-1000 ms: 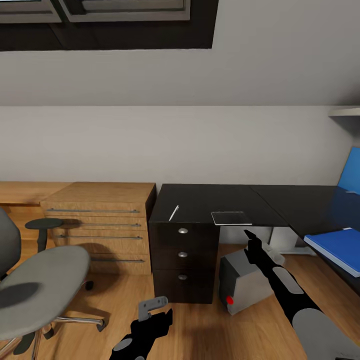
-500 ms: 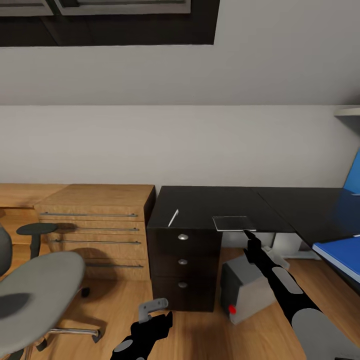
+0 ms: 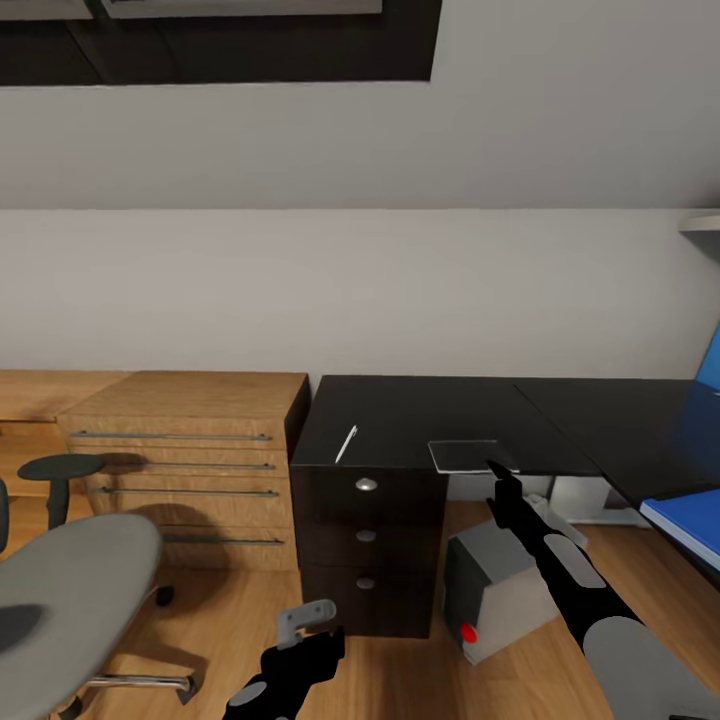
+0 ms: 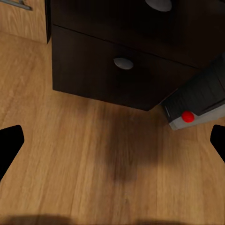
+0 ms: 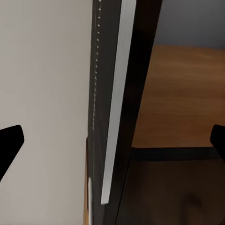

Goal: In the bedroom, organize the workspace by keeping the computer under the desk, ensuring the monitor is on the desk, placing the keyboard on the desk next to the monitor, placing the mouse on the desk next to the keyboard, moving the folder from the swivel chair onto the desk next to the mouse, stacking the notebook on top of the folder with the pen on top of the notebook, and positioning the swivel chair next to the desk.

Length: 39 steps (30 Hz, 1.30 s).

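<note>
The robot's black right gripper (image 3: 497,474) reaches up to the front edge of the glossy black L-shaped desk (image 3: 400,405), its tip just beside the thin grey notebook (image 3: 465,455) lying flat at that edge; in the right wrist view the two dark fingertips (image 5: 10,141) stand wide apart, jaws spread. The thin white pen (image 3: 347,444) lies on the same desktop, well to the left of the notebook. Below, the light grey tower computer (image 3: 495,590) with a red button sits tilted on the wooden floor (image 3: 400,680) beside the desk's drawers. The left gripper (image 3: 305,622) hangs low over the floor, apparently open and empty. The flat bright blue folder (image 3: 690,522) rests on the desk's right wing; the grey swivel chair (image 3: 70,590) stands at left. No writing is legible.
</note>
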Available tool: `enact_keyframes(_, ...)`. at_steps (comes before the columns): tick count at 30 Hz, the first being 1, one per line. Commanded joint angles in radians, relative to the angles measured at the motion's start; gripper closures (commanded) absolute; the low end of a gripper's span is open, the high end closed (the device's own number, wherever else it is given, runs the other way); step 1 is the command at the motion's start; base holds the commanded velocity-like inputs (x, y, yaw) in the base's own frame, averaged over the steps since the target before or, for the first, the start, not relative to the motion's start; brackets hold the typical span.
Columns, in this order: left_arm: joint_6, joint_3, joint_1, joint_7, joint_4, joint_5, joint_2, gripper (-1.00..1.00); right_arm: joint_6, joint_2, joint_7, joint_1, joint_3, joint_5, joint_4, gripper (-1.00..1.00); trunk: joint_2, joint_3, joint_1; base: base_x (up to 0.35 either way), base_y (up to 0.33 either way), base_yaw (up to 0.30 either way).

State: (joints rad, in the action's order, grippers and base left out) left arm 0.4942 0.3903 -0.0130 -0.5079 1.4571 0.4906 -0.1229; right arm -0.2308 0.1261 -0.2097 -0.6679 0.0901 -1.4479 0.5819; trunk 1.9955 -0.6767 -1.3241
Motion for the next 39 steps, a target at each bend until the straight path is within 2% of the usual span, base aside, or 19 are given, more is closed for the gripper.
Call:
enact_keyframes(1, 0.001, 0.002, -0.001, -0.009, 0.0, 0.01, 0.0, -1.0, -0.007, 0.0, -0.002, -0.001, 0.003, -0.007, -0.001, -1.0, 0.001, -0.001, 0.0, 0.028, 0.0, 0.0)
enact_keyframes(9, 0.002, 0.002, -0.001, -0.009, -0.001, 0.01, 0.0, -1.0, -0.007, 0.0, -0.002, -0.001, 0.003, -0.006, -0.001, -1.0, 0.001, -0.001, 0.0, 0.124, 0.0, 0.0)
enact_keyframes(31, 0.001, 0.001, -0.001, -0.011, -0.004, 0.01, 0.0, -1.0, -0.006, 0.0, 0.001, -0.001, 0.001, -0.006, -0.013, -1.0, 0.001, -0.001, 0.0, 0.028, 0.0, 0.0)
enact_keyframes(39, 0.002, 0.002, -0.001, -0.011, -0.004, 0.009, 0.0, -1.0, -0.005, -0.005, 0.047, -0.001, 0.001, -0.006, -0.014, -1.0, 0.001, -0.001, 0.0, 0.005, 0.0, 0.0)
